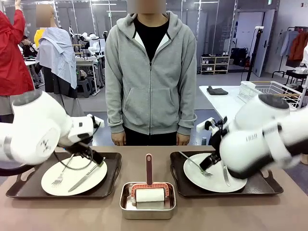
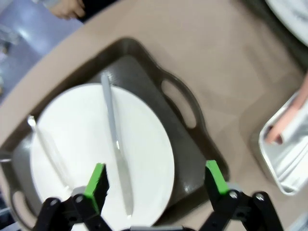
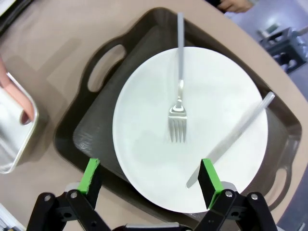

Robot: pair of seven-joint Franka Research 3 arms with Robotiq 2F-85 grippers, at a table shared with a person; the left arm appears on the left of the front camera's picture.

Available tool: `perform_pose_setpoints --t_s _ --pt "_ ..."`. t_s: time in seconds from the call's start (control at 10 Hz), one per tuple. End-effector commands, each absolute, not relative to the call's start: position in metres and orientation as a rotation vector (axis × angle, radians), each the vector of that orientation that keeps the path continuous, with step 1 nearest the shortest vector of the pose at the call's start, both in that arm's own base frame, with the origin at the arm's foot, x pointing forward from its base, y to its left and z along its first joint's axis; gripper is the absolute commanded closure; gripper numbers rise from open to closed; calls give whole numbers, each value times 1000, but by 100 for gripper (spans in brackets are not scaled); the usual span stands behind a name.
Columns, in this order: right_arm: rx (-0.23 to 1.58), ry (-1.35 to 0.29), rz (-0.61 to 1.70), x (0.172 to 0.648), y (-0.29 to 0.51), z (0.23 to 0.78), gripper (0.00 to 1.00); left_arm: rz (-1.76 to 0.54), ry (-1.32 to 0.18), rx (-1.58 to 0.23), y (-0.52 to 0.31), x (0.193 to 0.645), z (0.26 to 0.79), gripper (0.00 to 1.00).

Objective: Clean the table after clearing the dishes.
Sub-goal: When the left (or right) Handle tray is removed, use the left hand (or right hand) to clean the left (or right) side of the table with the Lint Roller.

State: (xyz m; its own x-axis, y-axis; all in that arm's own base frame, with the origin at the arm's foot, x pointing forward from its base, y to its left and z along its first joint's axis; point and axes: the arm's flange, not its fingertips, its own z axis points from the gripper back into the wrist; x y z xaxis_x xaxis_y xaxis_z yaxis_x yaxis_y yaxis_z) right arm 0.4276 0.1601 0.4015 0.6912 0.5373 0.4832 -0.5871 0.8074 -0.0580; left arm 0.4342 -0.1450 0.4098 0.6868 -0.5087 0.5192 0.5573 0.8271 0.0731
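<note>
My left hand [image 2: 155, 180] hangs wide open over the left plate [image 1: 72, 177], and my right hand [image 3: 149, 174] hangs wide open over the right plate [image 1: 203, 182]; both hold nothing. The left plate, with a fork [image 1: 58, 177] and a knife [image 1: 86, 175] on it, lies in the left tray [image 1: 112, 167] and the right plate in the right tray [image 1: 179, 179], on the brown counter [image 1: 216, 214].

No readable text, labels or numbers on the trays, plates or pan.

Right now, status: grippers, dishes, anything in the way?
Left gripper open above left plate, right gripper open above right plate. Nothing held, neither plate cleared. Steel pan between them; person at far edge.
</note>
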Motion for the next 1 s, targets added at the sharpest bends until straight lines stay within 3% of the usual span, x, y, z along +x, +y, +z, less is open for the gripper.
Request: perform_pose_setpoints --t_s 0.0,0.2,0.4,0.9 --pt "304 -403 629 469 135 437 0 -639 -474 -312 -114 468 441 0" --pt "632 -335 514 485 93 464 0 -615 -467 -690 -63 481 475 0" --pt "976 -351 337 471 31 466 0 -403 -560 -979 29 467 490 0" --pt "1253 -764 -172 359 -170 451 0 68 -831 -1136 195 371 448 0"
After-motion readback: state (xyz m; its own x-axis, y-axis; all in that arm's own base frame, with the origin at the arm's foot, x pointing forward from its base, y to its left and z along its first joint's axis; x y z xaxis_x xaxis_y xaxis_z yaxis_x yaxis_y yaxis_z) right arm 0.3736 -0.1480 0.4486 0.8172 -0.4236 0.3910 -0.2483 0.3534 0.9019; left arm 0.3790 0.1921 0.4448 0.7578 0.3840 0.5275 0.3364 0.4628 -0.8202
